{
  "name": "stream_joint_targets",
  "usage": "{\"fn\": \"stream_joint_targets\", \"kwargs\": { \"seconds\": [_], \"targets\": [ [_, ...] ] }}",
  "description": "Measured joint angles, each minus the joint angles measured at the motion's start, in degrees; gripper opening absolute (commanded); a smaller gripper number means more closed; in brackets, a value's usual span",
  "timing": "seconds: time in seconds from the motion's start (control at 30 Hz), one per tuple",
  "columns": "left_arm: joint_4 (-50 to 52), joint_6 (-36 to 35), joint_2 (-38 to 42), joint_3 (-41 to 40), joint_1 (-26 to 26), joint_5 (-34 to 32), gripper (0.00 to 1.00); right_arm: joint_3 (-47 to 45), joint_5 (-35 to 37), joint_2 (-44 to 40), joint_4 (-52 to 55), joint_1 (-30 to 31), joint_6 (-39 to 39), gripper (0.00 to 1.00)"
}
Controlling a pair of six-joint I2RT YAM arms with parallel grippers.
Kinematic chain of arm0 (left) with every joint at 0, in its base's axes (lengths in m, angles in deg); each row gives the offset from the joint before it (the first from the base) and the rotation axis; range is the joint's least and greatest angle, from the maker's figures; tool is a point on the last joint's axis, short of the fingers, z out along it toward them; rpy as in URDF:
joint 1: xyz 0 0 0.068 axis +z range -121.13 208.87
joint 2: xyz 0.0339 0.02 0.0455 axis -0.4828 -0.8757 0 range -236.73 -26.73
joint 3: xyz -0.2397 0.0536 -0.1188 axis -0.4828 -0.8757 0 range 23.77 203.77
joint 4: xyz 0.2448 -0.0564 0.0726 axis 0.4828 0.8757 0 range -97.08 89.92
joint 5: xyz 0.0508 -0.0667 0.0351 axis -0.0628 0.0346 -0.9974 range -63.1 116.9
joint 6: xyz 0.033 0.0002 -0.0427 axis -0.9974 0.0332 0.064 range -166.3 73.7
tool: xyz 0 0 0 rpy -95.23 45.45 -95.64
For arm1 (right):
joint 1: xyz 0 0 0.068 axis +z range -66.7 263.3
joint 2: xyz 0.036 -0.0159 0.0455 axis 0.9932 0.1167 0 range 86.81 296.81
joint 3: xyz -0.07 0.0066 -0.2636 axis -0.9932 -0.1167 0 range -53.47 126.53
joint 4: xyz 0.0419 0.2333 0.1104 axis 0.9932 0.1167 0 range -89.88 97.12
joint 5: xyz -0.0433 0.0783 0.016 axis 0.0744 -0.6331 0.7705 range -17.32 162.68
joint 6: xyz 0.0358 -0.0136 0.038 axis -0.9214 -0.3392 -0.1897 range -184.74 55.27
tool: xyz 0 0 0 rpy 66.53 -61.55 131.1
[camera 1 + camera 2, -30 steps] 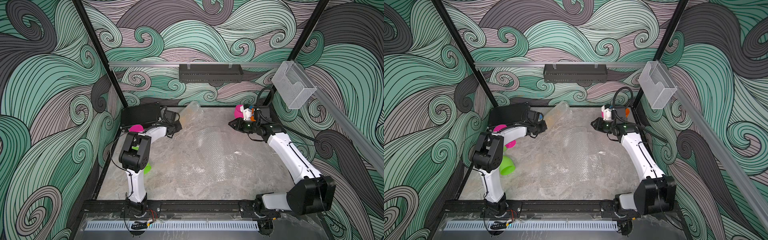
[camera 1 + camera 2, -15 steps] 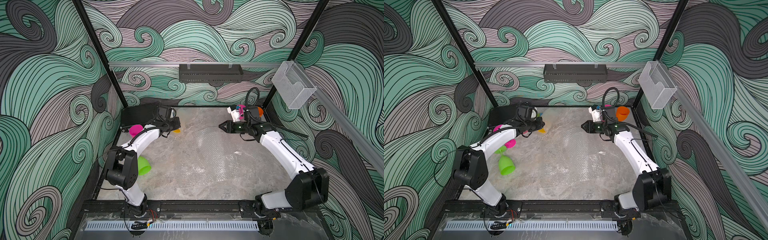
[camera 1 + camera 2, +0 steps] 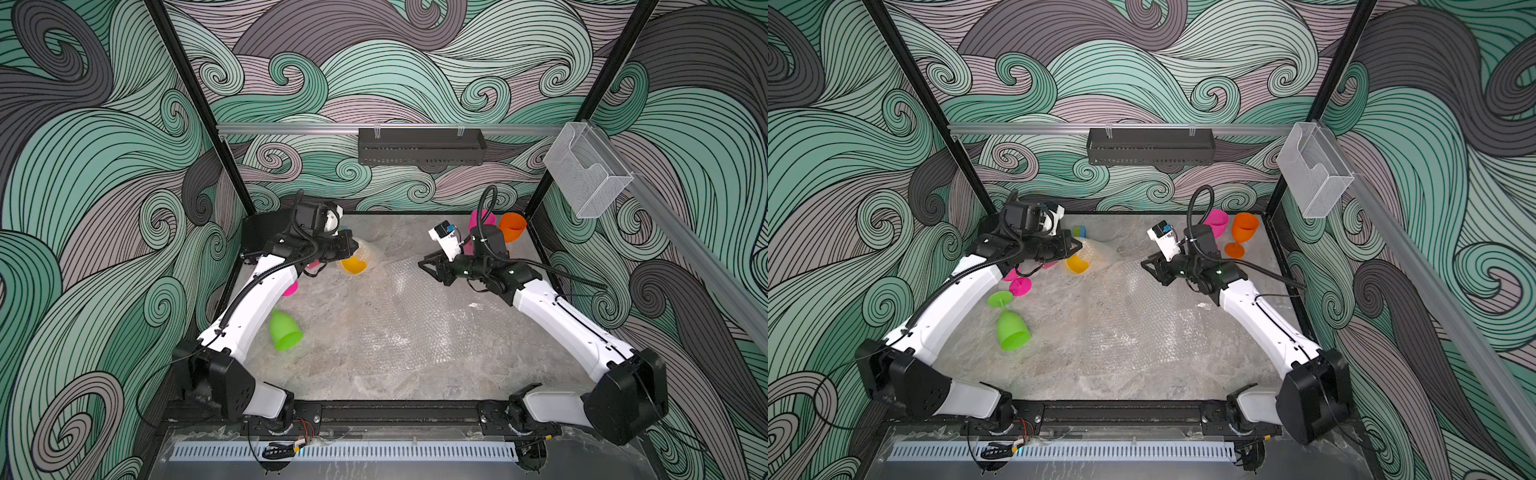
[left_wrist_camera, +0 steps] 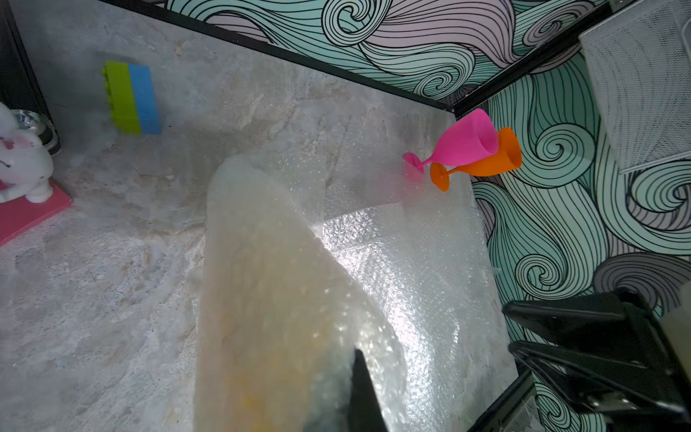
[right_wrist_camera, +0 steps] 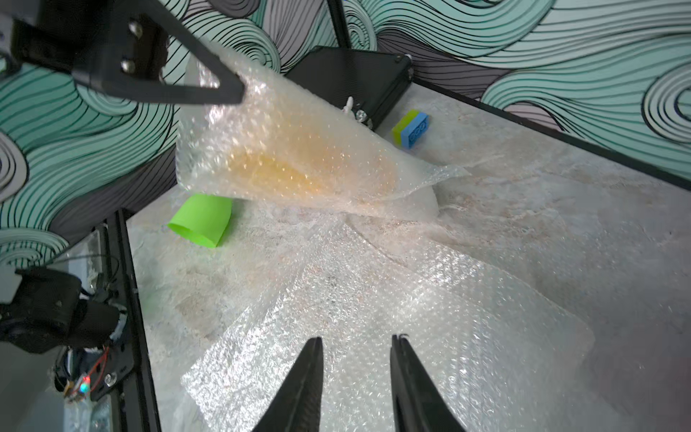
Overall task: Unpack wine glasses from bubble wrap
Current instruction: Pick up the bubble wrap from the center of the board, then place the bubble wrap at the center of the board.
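At the back left my left gripper (image 3: 352, 249) (image 3: 1077, 246) is shut on a bubble wrap sleeve (image 4: 269, 299) (image 5: 284, 149) and holds it off the floor. A yellow wine glass (image 3: 353, 265) (image 3: 1076, 264) sits inside, its mouth showing at the low end. My right gripper (image 3: 424, 266) (image 5: 355, 338) hangs open and empty over flat bubble wrap sheets (image 3: 399, 324) (image 5: 374, 318). A magenta glass (image 3: 1217, 220) (image 4: 463, 142) and an orange glass (image 3: 1244, 228) (image 4: 497, 157) stand in the back right corner. A lime glass (image 3: 284, 330) (image 3: 1013, 328) lies on its side at the left. Another magenta glass (image 3: 1019, 284) is partly under my left arm.
A green-and-blue block (image 4: 132, 99) (image 5: 411, 129) and a white rabbit figurine (image 4: 18, 161) on a pink base sit at the back left, near a black box (image 5: 351, 78). Black frame rails edge the stone floor (image 3: 374, 374). A wire basket (image 3: 586, 174) hangs on the right wall.
My right gripper has moved left, away from the corner glasses, and opened wider. My left arm has swung out to the left, and the yellow glass's mouth now shows below the lifted sleeve.
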Motion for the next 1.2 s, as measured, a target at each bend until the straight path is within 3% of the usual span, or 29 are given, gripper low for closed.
{"fn": "stream_joint_targets", "kwargs": {
  "seconds": [0.13,0.53,0.87,1.2],
  "targets": [
    [2.4,0.0,3.5,0.0,-0.3,1.3,0.0,-6.5,-0.7,-1.2,-7.3,3.7,6.2,0.35],
    [8.5,-0.5,3.0,0.0,-0.4,3.5,0.0,-4.8,-1.8,11.8,-16.9,13.0,19.3,0.38],
    [10.9,-2.0,2.7,-0.2,-0.4,3.6,0.0,-0.8,-2.0,16.0,-23.3,15.2,25.8,0.46],
    [11.3,-2.1,2.7,-0.6,-0.4,3.8,0.0,2.8,-2.1,19.1,-26.8,15.8,26.8,0.37]
  ]
}}
